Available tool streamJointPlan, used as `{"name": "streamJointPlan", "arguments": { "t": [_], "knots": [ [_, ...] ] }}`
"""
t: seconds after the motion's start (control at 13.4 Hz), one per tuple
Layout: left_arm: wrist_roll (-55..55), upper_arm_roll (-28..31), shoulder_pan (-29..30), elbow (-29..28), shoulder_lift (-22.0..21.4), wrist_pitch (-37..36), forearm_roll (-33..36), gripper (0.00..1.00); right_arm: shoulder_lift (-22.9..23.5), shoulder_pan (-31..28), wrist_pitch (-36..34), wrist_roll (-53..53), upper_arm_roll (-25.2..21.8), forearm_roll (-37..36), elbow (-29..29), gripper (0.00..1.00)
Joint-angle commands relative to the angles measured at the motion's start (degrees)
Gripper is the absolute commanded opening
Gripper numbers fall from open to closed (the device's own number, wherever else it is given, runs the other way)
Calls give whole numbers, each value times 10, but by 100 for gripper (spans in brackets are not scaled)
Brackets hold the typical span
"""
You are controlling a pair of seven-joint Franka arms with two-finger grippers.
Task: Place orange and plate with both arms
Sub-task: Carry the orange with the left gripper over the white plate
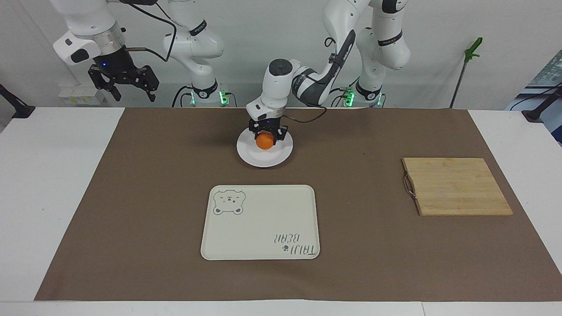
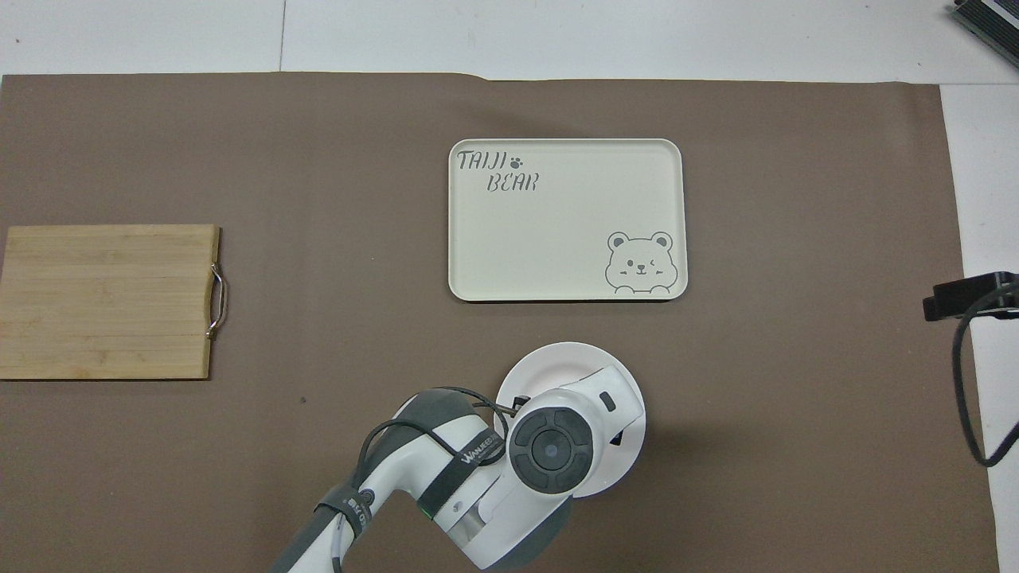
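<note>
The white plate point(image 1: 263, 159) lies on the brown mat near the robots, about mid-table. It also shows in the overhead view point(image 2: 549, 362), half covered by the left arm's wrist. My left gripper point(image 1: 265, 139) is shut on the orange point(image 1: 264, 141) and holds it low over the plate's well. I cannot tell whether the orange touches the plate. The orange is hidden in the overhead view. My right gripper point(image 1: 134, 93) waits raised and open, above the table's edge at the right arm's end.
A cream tray with a bear drawing point(image 1: 260, 222) lies farther from the robots than the plate; it also shows in the overhead view point(image 2: 567, 220). A wooden cutting board point(image 1: 456, 186) with a metal handle lies toward the left arm's end, also in the overhead view point(image 2: 107, 301).
</note>
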Motion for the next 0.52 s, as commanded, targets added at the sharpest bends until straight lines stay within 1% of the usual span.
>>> {"name": "streamJointPlan", "arguments": {
  "t": [0.0, 0.3, 0.37, 0.45],
  "knots": [
    [8, 10, -5, -2, -13, -22, -10, 100, -4, -3, 5, -2, 2, 4, -5, 100],
    [16, 11, -1, -1, -21, -28, -10, 100, -4, -3, 5, -2, 2, 4, -5, 100],
    [15, 14, 2, -1, -27, -42, -10, 100, -4, -3, 5, -2, 2, 4, -5, 100],
    [15, 14, 14, -1, -45, -60, -10, 100, -4, -4, 5, -2, 2, 4, -5, 100]
  ]
}}
